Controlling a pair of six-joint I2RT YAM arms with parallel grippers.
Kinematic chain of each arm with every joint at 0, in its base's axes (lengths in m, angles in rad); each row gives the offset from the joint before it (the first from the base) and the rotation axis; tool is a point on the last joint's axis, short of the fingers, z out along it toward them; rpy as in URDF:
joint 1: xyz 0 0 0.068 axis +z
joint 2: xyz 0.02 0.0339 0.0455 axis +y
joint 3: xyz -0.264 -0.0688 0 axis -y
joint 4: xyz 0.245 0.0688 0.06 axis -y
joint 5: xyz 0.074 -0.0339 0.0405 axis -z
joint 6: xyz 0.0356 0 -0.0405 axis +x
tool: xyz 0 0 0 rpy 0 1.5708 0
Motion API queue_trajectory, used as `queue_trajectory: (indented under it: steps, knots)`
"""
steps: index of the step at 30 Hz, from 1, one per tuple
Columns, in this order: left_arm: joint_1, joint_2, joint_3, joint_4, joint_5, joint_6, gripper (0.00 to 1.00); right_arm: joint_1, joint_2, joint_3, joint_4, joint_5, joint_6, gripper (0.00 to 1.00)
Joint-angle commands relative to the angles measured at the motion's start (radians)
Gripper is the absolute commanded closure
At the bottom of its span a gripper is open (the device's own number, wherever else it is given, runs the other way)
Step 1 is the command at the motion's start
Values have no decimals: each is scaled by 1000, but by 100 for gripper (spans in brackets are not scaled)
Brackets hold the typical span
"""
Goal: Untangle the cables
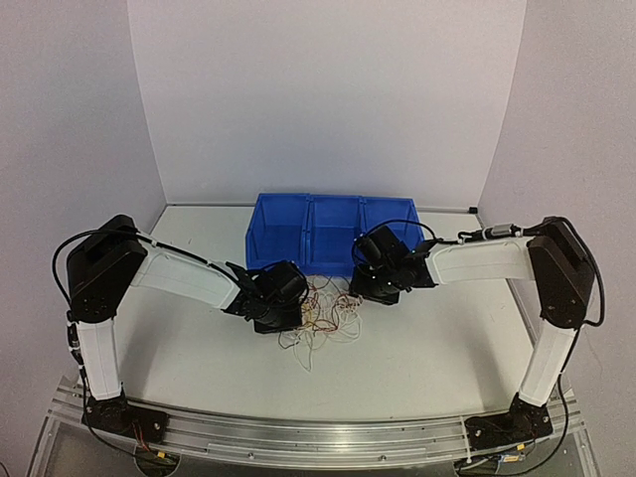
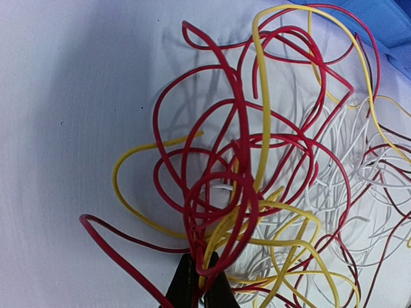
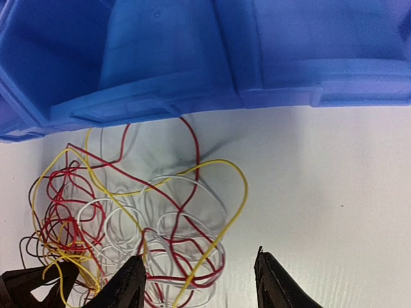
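- White table (image 1: 427,348): blue three-compartment bin (image 1: 333,214) stands behind the tangled cables (image 1: 323,313), which lie outside it.
- Left gripper (image 2: 202,273) pinches the cables; right gripper (image 3: 200,282) spread apart.

The cables (image 2: 246,154) look glossy plastic — table (image 2: 77,96) matt.

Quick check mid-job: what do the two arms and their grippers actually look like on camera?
The left arm and right arm both have white, box-like links joined by bulky black joint housings, and both stand on black bases. A thin black cable loops off each shoulder. The left gripper and right gripper have plain black, tapering fingers. No markings or sleeves are visible.
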Motion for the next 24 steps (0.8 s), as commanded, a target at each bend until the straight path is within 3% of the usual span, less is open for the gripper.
queue_trajectory:
  steps: [1, 14, 20, 24]
  knots:
    - [3, -36, -28, -14, 10, -16, 100, -11, -65, -31, -5, 85, 66, 45]
    - [2, -33, -28, -2, 29, -16, 100, -68, 78, 64, -20, -23, 74, 51]
    - [2, -35, -27, -2, 29, -20, 100, -68, 102, 62, -22, -102, 85, 60]
    - [3, -32, -26, 0, 27, -22, 100, -68, 92, 42, -23, -114, 87, 72]
